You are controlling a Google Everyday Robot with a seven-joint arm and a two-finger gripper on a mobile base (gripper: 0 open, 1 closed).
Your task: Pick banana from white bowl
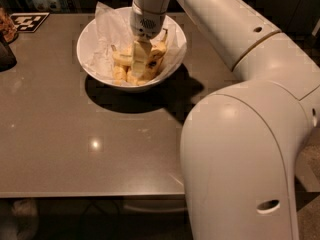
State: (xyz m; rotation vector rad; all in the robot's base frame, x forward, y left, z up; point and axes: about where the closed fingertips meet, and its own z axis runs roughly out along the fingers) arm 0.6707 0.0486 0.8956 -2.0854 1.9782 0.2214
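Note:
The white bowl point(90, 59) stands at the back middle of the grey table, lined with crumpled white paper point(107, 29). Several yellow bananas lie in it. The banana point(158, 53), curved and brown-flecked with a thin stem pointing up, lies on the bowl's right side. My gripper point(140, 60) reaches straight down into the bowl among the bananas, just left of the banana and touching the pile. Its tip is partly hidden among the fruit. The shorter bananas point(121, 59) lie to its left.
A black-and-white marker tag point(29, 21) lies at the table's back left. A dark object point(6, 54) stands at the left edge. My large white arm point(240, 134) covers the right side. The table's front edge point(90, 194) runs below.

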